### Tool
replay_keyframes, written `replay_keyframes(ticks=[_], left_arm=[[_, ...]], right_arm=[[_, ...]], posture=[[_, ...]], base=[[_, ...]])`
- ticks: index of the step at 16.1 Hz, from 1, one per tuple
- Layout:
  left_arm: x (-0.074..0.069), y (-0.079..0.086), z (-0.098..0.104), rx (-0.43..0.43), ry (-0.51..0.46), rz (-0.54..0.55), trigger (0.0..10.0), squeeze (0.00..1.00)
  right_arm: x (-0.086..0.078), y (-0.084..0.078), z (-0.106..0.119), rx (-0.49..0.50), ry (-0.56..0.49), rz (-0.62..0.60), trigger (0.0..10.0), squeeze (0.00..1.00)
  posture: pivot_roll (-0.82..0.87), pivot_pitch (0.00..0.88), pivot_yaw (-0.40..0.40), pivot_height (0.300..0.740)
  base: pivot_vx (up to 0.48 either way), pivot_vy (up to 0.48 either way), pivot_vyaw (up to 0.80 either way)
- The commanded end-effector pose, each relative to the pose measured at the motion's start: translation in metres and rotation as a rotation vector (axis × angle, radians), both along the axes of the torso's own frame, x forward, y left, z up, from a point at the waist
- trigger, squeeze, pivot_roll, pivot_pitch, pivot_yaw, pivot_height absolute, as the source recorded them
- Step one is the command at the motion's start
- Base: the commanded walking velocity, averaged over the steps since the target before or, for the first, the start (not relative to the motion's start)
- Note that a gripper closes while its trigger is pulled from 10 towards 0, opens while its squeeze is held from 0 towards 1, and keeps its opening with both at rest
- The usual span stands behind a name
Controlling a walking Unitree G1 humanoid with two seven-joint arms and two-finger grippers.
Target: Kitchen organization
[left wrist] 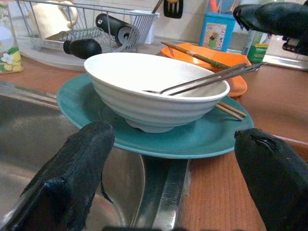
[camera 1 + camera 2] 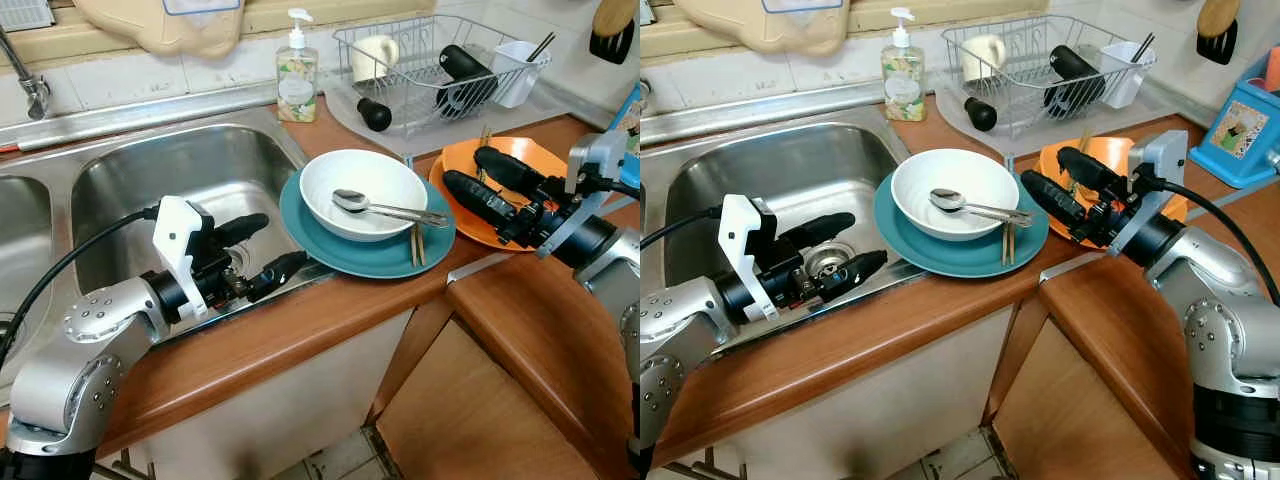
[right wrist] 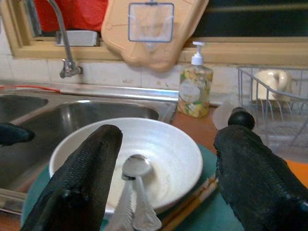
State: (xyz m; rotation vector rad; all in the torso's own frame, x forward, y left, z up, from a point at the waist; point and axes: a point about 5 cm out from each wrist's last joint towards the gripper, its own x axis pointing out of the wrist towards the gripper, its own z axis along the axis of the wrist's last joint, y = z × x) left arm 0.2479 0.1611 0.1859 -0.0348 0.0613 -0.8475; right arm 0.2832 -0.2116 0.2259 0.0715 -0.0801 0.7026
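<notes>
A white bowl (image 2: 362,190) sits on a teal plate (image 2: 330,250) at the counter's edge beside the sink. A metal spoon (image 2: 385,207) lies in the bowl, its handle over the rim. Wooden chopsticks (image 2: 415,245) rest on the teal plate. To the right is an orange plate (image 2: 520,152). My left gripper (image 2: 280,243) is open over the sink's right rim, pointing at the teal plate. My right gripper (image 2: 466,168) is open above the orange plate, pointing at the bowl (image 3: 159,154). Neither holds anything.
The steel sink (image 2: 170,180) lies on the left with a faucet (image 2: 30,85). Behind stand a soap bottle (image 2: 297,70) and a wire dish rack (image 2: 440,60) holding a mug and a black bottle. A blue box (image 2: 1240,120) stands far right. A wooden surface (image 2: 500,400) at the same height adjoins the counter.
</notes>
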Motion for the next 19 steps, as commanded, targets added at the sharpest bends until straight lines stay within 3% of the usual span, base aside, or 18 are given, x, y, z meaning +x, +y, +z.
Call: replay_keyframes(ticks=[1,9,14,16,19], left_arm=[[-0.003,-0.004,0.001,0.005,-0.001,-0.028,10.0,0.00],[-0.008,-0.005,-0.001,-0.002,0.025,-0.065,10.0,0.00],[-0.009,-0.007,0.000,-0.003,0.026,-0.073,10.0,0.00],[-0.011,-0.008,0.000,-0.009,0.029,-0.073,10.0,0.00],[-0.013,-0.008,-0.001,-0.009,0.035,-0.078,10.0,0.00]], right_arm=[[0.000,-0.006,-0.006,-0.039,0.035,-0.030,10.0,0.00],[-0.006,0.001,-0.026,-0.110,0.109,0.032,10.0,0.00],[-0.008,0.018,-0.027,-0.135,0.100,0.099,10.0,0.00],[-0.010,0.027,-0.016,-0.107,0.055,0.132,10.0,0.00],[-0.007,0.020,-0.002,-0.016,0.015,0.080,10.0,0.00]], posture=[[-0.13,0.000,0.010,0.740],[-0.12,0.000,0.009,0.740],[-0.12,0.000,0.007,0.740],[-0.12,0.000,0.009,0.740],[-0.12,0.000,0.014,0.740]], base=[[0.000,0.000,0.00],[0.000,0.000,0.00],[0.000,0.000,0.00],[0.000,0.000,0.00],[0.000,0.000,0.00]])
